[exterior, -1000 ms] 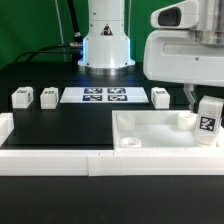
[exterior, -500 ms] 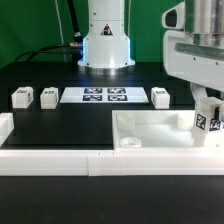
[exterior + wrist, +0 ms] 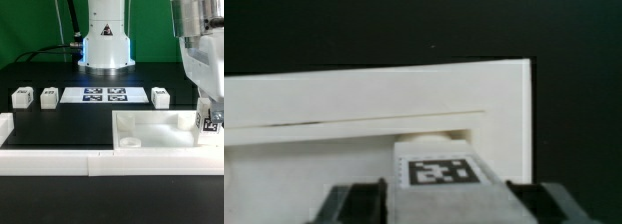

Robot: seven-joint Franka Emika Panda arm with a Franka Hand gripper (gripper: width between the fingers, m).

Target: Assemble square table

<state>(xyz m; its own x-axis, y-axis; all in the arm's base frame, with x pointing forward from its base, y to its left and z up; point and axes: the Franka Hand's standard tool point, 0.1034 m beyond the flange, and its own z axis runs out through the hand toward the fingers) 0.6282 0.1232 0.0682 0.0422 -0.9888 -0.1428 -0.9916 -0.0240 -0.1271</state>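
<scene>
Claw (image 3: 441, 196): its fingers (image 3: 363, 203) flank one tagged leg (image 3: 438, 166), one on each side; I cannot tell whether they clamp it or stand just clear.
Leg: upright between the fingers, at the table top's near corner on the exterior view's right.
Table top (image 3: 165, 141): lies on the black counter (image 3: 70, 125), directly under the claw.
Loose legs (image 3: 48, 96): three, far back, flanking the marker board (image 3: 105, 96).
</scene>
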